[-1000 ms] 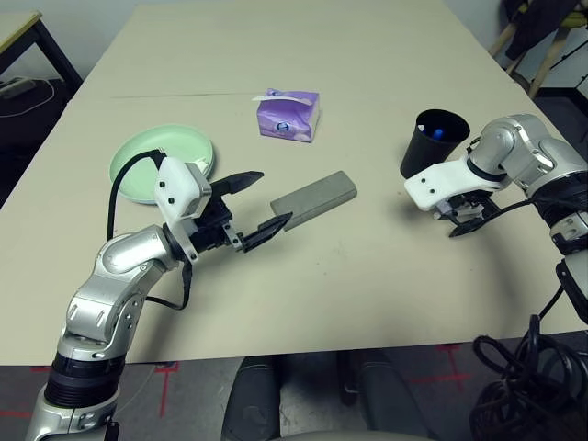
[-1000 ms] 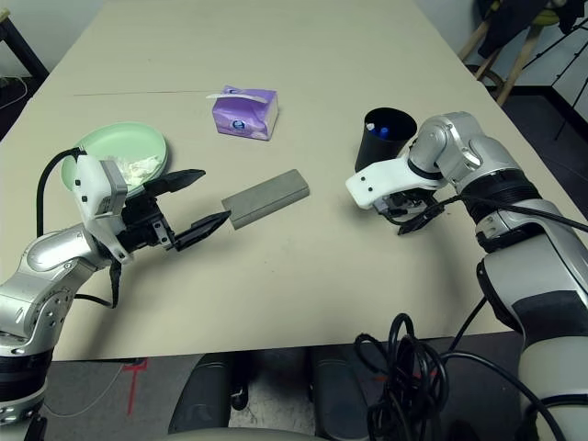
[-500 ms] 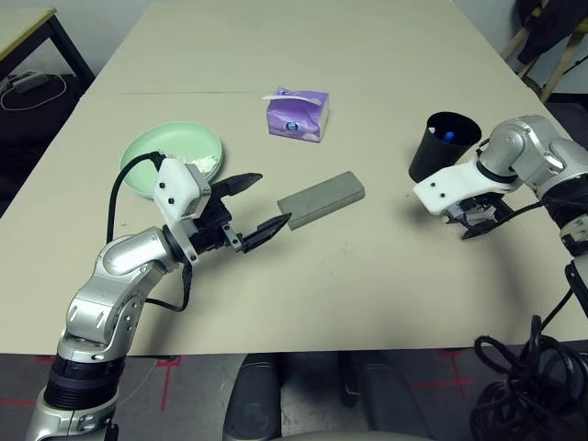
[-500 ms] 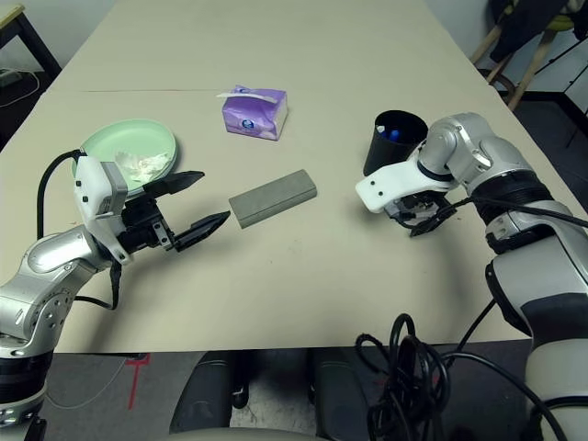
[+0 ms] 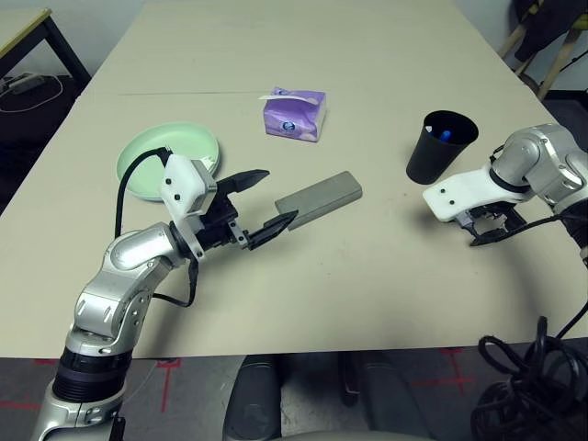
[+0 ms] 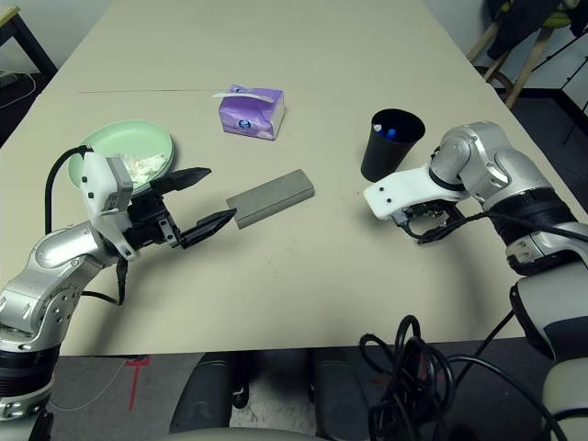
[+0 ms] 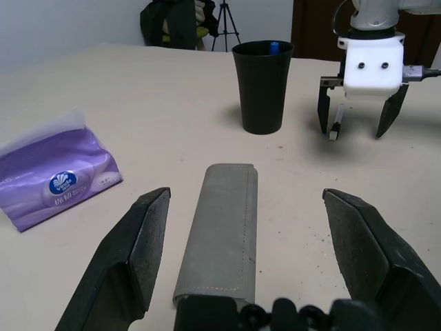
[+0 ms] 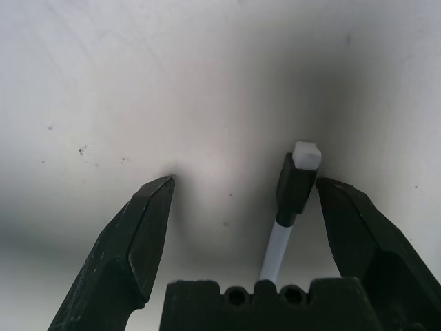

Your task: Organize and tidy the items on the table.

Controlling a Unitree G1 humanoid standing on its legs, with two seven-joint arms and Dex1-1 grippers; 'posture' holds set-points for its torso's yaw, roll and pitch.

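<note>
While both arms work at once, the large beige tabletop [image 5: 367, 294] reads like a clock face seen from the robot's seat, with twelve o'clock at the far edge.

At about eight o'clock, the left gripper [image 5: 260, 198] points level across the table with its two black fingers spread wide and holding nothing. A grey oblong fabric glasses case [image 5: 318, 198] lies flat near the centre, its near end just beyond the fingertips and lined up with the gap between them. That alignment suggests the arm is set to slide forward and close on the case by its narrow sides.

At about four o'clock, the right gripper [image 7: 356, 110] points almost straight down, its fingers parted. A thin white pen with a black collar [image 8: 288, 207] lies between them, close against one finger. The pen looks loose, not pinched, though the pictures do not settle that. A tall black plastic cup [image 5: 441, 147] stands at two o'clock, just beyond this gripper, with a blue-tipped pen already inside, so it is probably the pens' home.

A mint green round plate [image 5: 152, 152] sits at ten o'clock with a crumpled white tissue [image 6: 142, 166] in it. A purple soft-pack tissue box [image 5: 294, 113] rests near twelve o'clock.
</note>
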